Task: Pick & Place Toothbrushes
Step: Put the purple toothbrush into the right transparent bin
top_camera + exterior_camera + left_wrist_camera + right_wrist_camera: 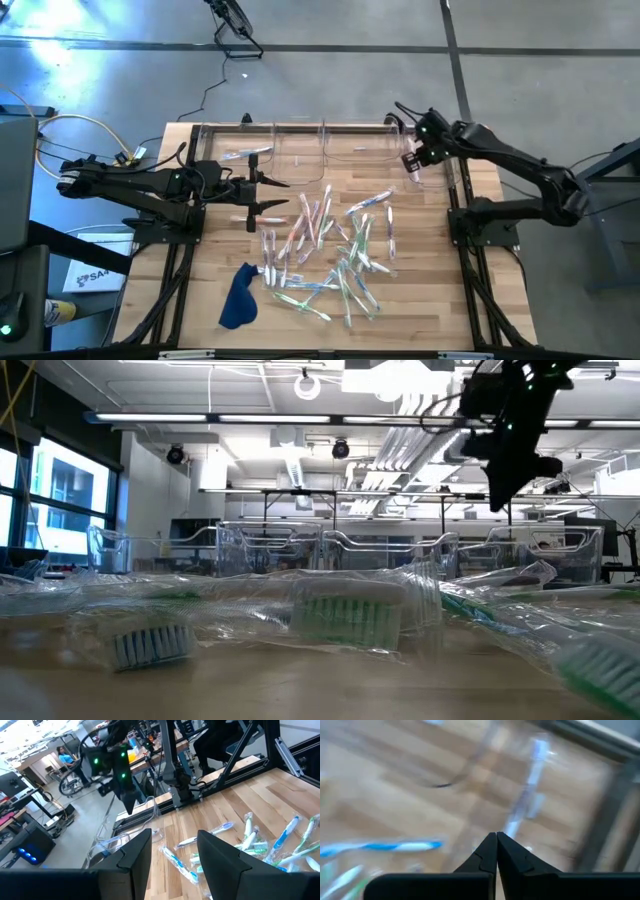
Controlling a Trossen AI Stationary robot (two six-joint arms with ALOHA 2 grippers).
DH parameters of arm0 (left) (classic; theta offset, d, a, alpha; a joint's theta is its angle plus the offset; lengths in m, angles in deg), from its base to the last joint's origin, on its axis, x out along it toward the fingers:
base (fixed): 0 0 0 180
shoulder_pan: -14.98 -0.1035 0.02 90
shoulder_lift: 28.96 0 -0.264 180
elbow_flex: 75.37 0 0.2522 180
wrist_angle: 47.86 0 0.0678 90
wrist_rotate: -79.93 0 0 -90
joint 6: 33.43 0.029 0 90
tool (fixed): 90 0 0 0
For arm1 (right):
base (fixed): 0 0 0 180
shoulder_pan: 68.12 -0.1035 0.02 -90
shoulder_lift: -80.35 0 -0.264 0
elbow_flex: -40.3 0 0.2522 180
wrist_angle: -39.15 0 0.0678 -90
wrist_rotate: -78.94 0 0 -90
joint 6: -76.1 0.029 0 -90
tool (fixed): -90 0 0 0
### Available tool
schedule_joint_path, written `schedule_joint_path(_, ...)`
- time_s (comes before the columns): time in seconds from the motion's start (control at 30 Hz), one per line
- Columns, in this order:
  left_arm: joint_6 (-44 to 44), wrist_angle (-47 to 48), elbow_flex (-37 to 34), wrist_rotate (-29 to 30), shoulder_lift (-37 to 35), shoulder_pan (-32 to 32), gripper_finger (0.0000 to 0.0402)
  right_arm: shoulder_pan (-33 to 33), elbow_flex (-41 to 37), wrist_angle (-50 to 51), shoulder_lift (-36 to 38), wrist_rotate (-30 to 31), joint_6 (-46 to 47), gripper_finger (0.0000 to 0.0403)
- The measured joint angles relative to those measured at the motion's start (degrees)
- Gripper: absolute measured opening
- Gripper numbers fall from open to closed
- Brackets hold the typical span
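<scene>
**Dozens of toothbrushes lying loose, right arm hanging over the bins empty**

Dozens of wrapped toothbrushes [330, 255] are lying scattered across the middle of the bench [440, 300], crossing and overlapping each other, so picking one out is going to mean working around its neighbours. A few more are sitting in the row of clear bins [330, 150] along the far edge, one in the left-hand bin [250, 153], which reads as the drop-off place.

The right gripper [412, 165] is hanging above the right-hand end of the bin row, jaws pressed fully together with nothing between them; the right wrist view is showing a blue-handled toothbrush [530, 785] lying below it, apart from the jaws, and another blue one [380, 846] off to the side. My guess is that it is sitting over the bin because that is where brushes go, and it is now empty.

The left gripper [268, 195] is hovering just beside the near wall of the left bins, at the far-left edge of the pile, jaws standing partly apart and holding nothing; its fingers [132, 855] are framing the pile from the side.

A dark blue cloth [238, 297] is lying crumpled at the near-left edge of the pile, just beside a few brushes but not covering them. Glossy wrappers are likely to make grips slippery. Bin walls are standing between the pile and the drop spots, so a carried brush needs lifting over them.
</scene>
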Motion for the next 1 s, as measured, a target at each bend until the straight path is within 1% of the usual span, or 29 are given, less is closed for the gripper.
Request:
schedule_joint_path(0.17, 0.0, 0.0, 0.0, 0.0, 0.0, 0.0, 0.0154, -5.2, 0.0, -1.7, 3.0, -6.8, 0.0, 0.0002)
schedule_joint_path(0.23, 0.0, 0.0, 0.0, 0.0, 0.0, 0.0, 0.0154, -8.0, 0.0, -1.6, 3.5, -7.7, 1.7, 0.0002)
schedule_joint_path(0.33, -0.1, 0.0, 0.0, 0.0, 0.0, 0.0, 0.0154, -12.6, 0.0, -1.6, 3.6, -6.1, 6.4, 0.0002)
schedule_joint_path(0.63, -1.5, 0.0, 0.0, 0.0, 0.0, 0.0, 0.0154, -25.1, 0.0, -1.6, 3.6, 0.5, 16.6, 0.0002)
schedule_joint_path(0.87, -1.5, 0.0, 0.0, 0.0, 0.0, 0.0, 0.0154, -31.2, 0.0, -1.4, 3.6, 1.7, 23.3, 0.0002)
schedule_joint_path(1.0, -1.5, 0.0, 0.0, 0.0, 0.0, 0.0, 0.0154, -34.3, 0.0, -0.2, 3.6, 4.5, 28.0, 0.0002)
